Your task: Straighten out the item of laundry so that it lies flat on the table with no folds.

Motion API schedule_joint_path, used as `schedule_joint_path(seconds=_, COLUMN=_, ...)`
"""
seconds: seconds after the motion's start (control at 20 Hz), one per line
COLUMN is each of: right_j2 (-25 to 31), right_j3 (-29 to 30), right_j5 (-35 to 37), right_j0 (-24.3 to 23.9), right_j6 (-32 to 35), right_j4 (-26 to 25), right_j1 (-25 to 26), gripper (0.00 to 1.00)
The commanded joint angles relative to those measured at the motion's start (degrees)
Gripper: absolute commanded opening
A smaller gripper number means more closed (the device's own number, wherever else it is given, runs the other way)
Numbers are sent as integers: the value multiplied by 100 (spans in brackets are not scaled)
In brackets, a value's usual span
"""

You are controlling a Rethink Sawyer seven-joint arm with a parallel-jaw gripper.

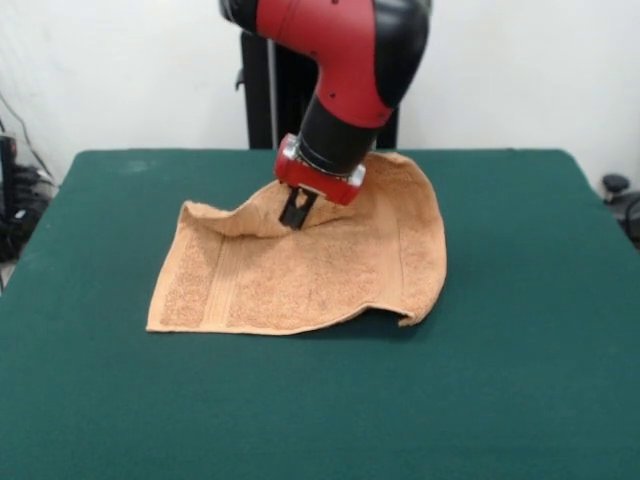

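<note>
The tan-orange towel (310, 270) lies in the middle of the dark green table (520, 380). It is not flat: its far edge rises in a ridge up to my gripper (296, 214), and its right side bulges and curls under at the front right corner (412, 318). A flat woven band (215, 290) runs near its left edge. The red and black arm comes down from above. The gripper's black fingers (291, 212) stand close together, pinched on the towel's raised far edge and holding it slightly above the table.
The robot's black pedestal (262, 95) stands behind the table's far edge. Cables and dark equipment (15, 200) sit off the left edge, and a dark object (618, 190) sits off the right edge.
</note>
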Motion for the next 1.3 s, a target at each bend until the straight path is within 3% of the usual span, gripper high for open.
schedule_joint_path(seconds=0.05, right_j2=731, right_j3=989, right_j5=1163, right_j0=38, right_j6=789, right_j4=115, right_j1=-5, gripper=0)
schedule_joint_path(seconds=0.45, right_j2=874, right_j3=1416, right_j5=1531, right_j0=-142, right_j6=516, right_j4=13, right_j1=-329, gripper=0)
schedule_joint_path(seconds=0.75, right_j2=1021, right_j3=1325, right_j5=1314, right_j0=-274, right_j6=427, right_j4=-44, right_j1=-135, gripper=0)
schedule_joint_path(seconds=1.1, right_j2=955, right_j3=1376, right_j5=-885, right_j0=-62, right_j6=1139, right_j4=-47, right_j1=-85, gripper=0)
schedule_joint_path(seconds=1.3, right_j2=877, right_j3=1173, right_j5=-1770, right_j0=49, right_j6=1419, right_j4=131, right_j1=-163, gripper=0)
